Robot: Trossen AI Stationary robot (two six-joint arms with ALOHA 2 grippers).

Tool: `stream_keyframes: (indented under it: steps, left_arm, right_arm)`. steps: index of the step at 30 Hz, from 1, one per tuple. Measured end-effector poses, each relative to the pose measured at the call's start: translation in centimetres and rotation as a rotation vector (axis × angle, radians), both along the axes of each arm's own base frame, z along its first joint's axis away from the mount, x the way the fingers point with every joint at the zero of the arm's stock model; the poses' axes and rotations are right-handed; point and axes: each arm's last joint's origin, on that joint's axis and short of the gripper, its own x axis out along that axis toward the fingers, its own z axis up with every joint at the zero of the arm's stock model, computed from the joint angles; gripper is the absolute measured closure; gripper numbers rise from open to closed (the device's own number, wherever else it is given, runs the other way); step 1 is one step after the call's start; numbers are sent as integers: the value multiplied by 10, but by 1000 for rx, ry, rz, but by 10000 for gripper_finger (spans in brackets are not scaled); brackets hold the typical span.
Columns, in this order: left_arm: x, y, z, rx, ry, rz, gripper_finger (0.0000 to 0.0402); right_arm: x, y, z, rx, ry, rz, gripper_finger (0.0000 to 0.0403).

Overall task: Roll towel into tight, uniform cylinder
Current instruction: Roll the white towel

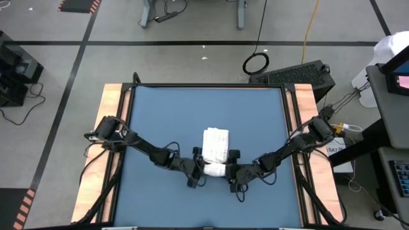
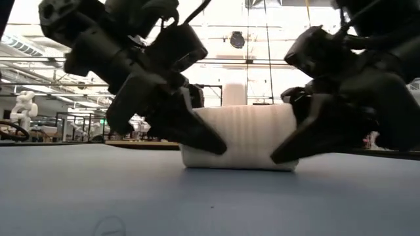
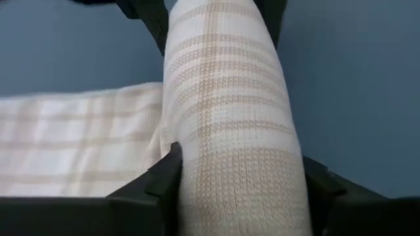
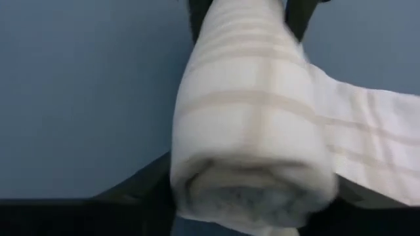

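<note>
Blue table (image 1: pixel 153 128) mid-front holds the towel (image 1: pixel 215 145), soft and springy, half rolled. Left gripper (image 1: pixel 198 167) and right gripper (image 1: pixel 231 171) clasp the roll's ends, jaws part-closed around it; grip there, loosely.

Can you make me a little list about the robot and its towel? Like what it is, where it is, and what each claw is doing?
thing: white towel with faint grid lines
shape: partly rolled, flat part not yet rolled
place: middle of the blue table
left gripper: at one end of the roll, a finger on each side
right gripper: at the other end, a finger on each side
job left: rolling up the flat part
</note>
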Motion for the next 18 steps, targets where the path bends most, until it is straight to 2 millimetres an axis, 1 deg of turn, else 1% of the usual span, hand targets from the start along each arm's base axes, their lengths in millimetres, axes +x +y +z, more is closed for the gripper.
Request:
stream_keyframes:
  steps: [4,7,9,11,14,18]
  left_arm:
    - [3,8,0,-133,29,3,223]
    - [4,13,-1,-180,49,16,225]
    - [4,15,-2,-197,63,21,226]
    - [5,17,-2,-223,71,21,226]
    - [6,21,-2,-259,80,15,227]
    - [8,24,-1,-304,91,-5,227]
  right_arm:
    - [-9,9,9,-120,-26,-2,104]
    - [-18,20,20,-230,-84,-11,77]
    - [-22,29,27,-276,-135,-35,73]
    - [-26,36,28,-299,-157,-42,74]
    - [-25,43,25,-252,-204,-44,81]
    - [-22,47,16,-263,-228,-48,87]
